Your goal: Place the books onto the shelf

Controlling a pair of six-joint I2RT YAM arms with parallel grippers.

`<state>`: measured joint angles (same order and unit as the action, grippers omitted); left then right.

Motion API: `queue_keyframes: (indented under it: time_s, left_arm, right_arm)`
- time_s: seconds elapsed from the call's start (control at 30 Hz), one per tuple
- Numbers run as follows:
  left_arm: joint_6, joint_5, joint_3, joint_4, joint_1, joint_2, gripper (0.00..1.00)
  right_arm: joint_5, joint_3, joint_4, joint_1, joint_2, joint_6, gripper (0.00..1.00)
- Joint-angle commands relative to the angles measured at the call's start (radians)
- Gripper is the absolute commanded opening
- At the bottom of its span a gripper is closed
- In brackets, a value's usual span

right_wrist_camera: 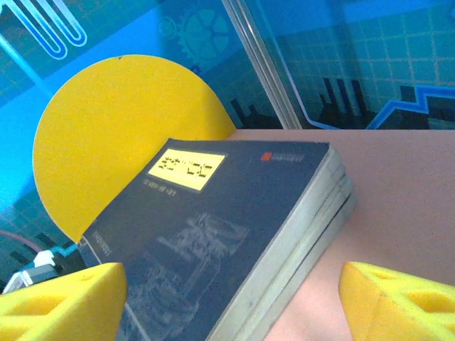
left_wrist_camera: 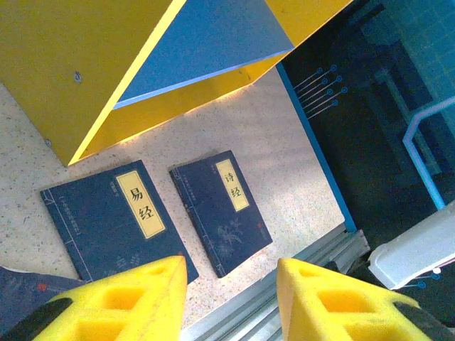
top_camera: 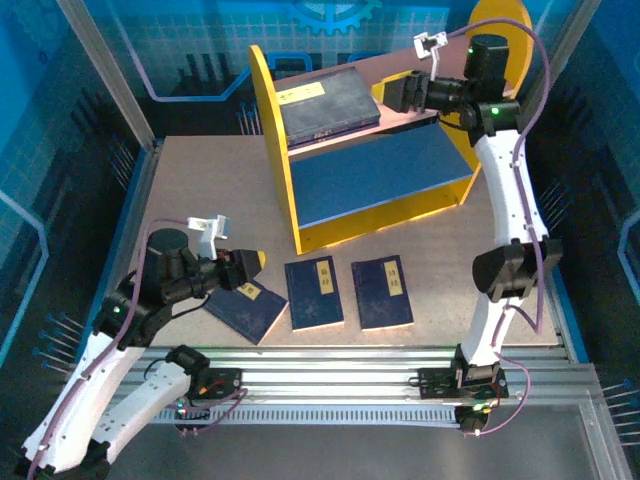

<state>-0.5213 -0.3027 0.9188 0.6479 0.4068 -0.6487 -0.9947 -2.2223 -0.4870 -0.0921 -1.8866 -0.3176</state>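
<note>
Presently the right gripper (top_camera: 398,92) (right_wrist_camera: 231,298) stands at the pink upper board (top_camera: 330,65) of the yellow-sided two-tier shelf (top_camera: 275,150). Its jaws are apart beside a stack of thin navy-blue books (top_camera: 325,102) (right_wrist_camera: 227,234), which lies flat and unclamped. Three loose books (top_camera: 314,293) of the same yellow-labelled kind lie on the speckled table (top_camera: 200,190), near the shelf. The left gripper (top_camera: 245,268) (left_wrist_camera: 231,295), jaws apart and empty, hovers by the leftmost. Judged step: the next pickup, which calls for lowering and pinching one book edge.

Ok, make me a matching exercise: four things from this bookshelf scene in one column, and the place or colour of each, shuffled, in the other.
Things:
1. stacked books
2. loose books
3. lower board
4. side panels

Place or colour:
A. yellow
B. on the table
C. blue
D. on the pink upper board

Pairs: 1-D, 2-B, 3-C, 4-A
</note>
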Motion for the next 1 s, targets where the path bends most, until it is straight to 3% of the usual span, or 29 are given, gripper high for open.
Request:
queue_keyframes:
  time_s: [0.0, 0.27, 0.67, 0.97]
  left_arm:
    - [0.005, -0.003, -0.031, -0.02, -0.002, 0.004, 0.39]
    - [-0.008, -0.018, -0.046, -0.042, -0.002, -0.009, 0.39]
    - [-0.014, -0.018, -0.046, -0.054, -0.002, -0.016, 0.39]
    - [-0.012, -0.02, -0.046, -0.054, -0.001, -0.015, 0.39]
  right_arm:
    - [0.027, 0.108, -0.009, 0.008, 0.078, 0.078, 0.8]
    - [0.083, 0.258, -0.05, -0.015, 0.176, 0.244, 0.8]
    - [0.114, 0.285, -0.118, -0.058, 0.189, 0.415, 0.76]
    - [0.162, 0.325, -0.09, -0.098, 0.199, 0.411, 0.76]
